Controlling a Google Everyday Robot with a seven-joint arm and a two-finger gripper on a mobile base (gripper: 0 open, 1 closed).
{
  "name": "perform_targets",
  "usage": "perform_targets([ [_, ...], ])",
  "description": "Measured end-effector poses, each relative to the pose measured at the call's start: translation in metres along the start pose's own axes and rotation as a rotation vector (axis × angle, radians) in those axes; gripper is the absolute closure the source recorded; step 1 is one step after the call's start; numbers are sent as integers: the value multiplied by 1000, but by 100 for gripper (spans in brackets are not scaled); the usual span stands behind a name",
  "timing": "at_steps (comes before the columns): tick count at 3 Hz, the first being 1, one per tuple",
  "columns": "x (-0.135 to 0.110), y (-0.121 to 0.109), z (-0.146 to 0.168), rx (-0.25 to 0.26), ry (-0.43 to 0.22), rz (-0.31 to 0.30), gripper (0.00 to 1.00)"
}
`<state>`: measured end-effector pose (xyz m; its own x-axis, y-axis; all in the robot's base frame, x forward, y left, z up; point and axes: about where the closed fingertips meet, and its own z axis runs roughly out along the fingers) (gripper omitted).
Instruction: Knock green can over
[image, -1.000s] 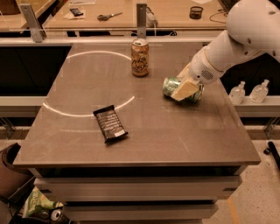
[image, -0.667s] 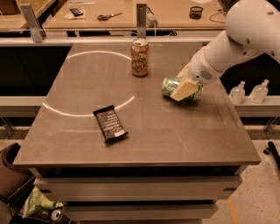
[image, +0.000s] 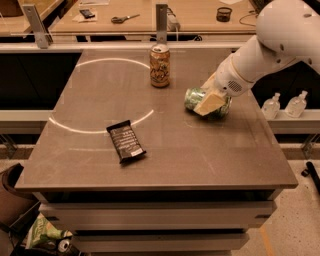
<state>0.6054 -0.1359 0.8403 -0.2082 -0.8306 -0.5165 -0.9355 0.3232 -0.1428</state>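
The green can (image: 196, 98) lies on its side on the grey-brown table (image: 160, 150), right of centre, with its silver end facing left. My gripper (image: 210, 101) is right over the can, its pale fingers (image: 209, 103) covering the can's middle; the white arm comes in from the upper right. The orange-tan can (image: 160, 65) stands upright behind and to the left of the green can.
A black snack bar (image: 126, 141) lies left of centre on the table. A white curved line (image: 100, 127) marks the tabletop. Two clear bottles (image: 285, 105) stand off the right side. A bench with scissors (image: 125, 18) is behind.
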Motion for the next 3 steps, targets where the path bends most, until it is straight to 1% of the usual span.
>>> perform_targets([
  [1, -1, 1, 2, -3, 0, -1, 13],
  [2, -1, 2, 3, -6, 1, -3, 0],
  [3, -1, 2, 3, -7, 1, -3, 0],
])
